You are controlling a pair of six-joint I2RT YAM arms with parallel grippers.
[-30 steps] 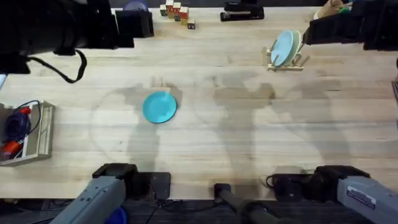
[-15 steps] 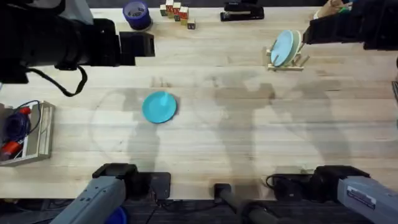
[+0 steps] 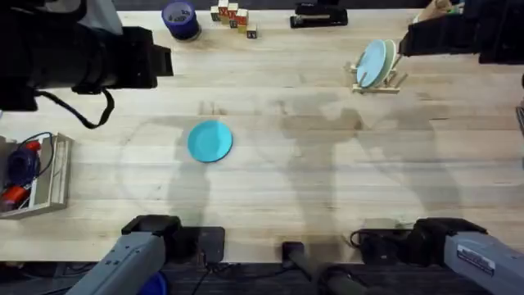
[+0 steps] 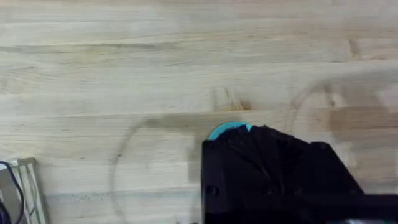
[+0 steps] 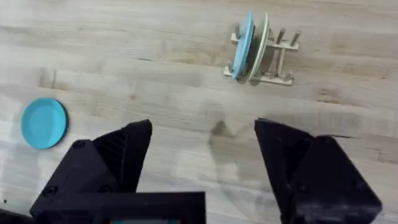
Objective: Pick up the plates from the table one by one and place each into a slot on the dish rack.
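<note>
One teal plate [image 3: 210, 141] lay flat mid-tabletop [image 3: 327, 188] as the left arm drew back, its claw shut, while the right claw [image 5: 202, 155] hung wide near the dish rack [image 3: 378, 78], already holding two plates.

We see a broad bench [image 3: 327, 188] of pale wooden planks with visible grain, lit from above so that soft grey shadows fall across its middle. Beyond its far edge there is only darkness. Along the near edge the surface ends at a dark strip.
</note>
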